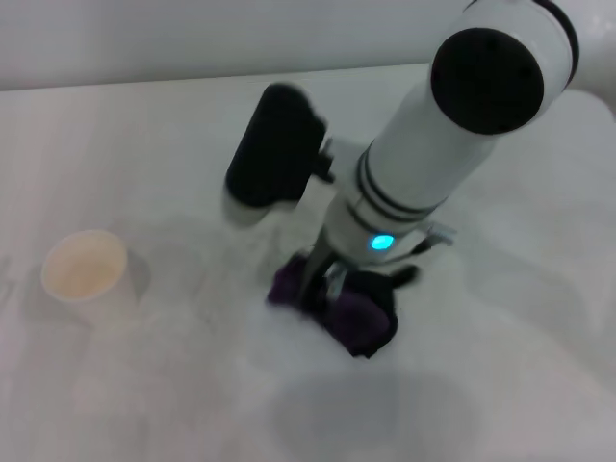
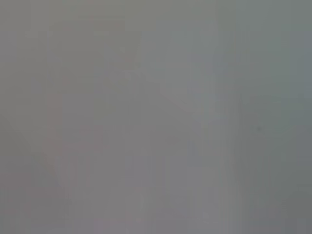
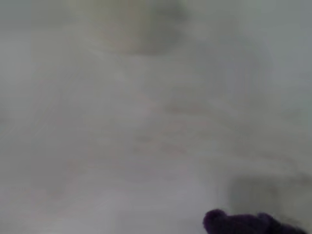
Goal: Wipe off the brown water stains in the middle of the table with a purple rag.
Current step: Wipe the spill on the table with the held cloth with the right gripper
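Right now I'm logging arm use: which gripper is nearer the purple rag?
Right. The right gripper is down on the purple rag at mid-table; the left gripper appears in no view, so it is evidently farther off.

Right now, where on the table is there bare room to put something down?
Bare table lies behind the white cup, and along the near edge in front of the purple rag. It is crowded mid-table, where the right gripper presses into the rag.

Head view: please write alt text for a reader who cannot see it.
The right gripper presses the purple rag onto the middle of the white table. A white cup stands apart to the left. A faint brown stain is visible.
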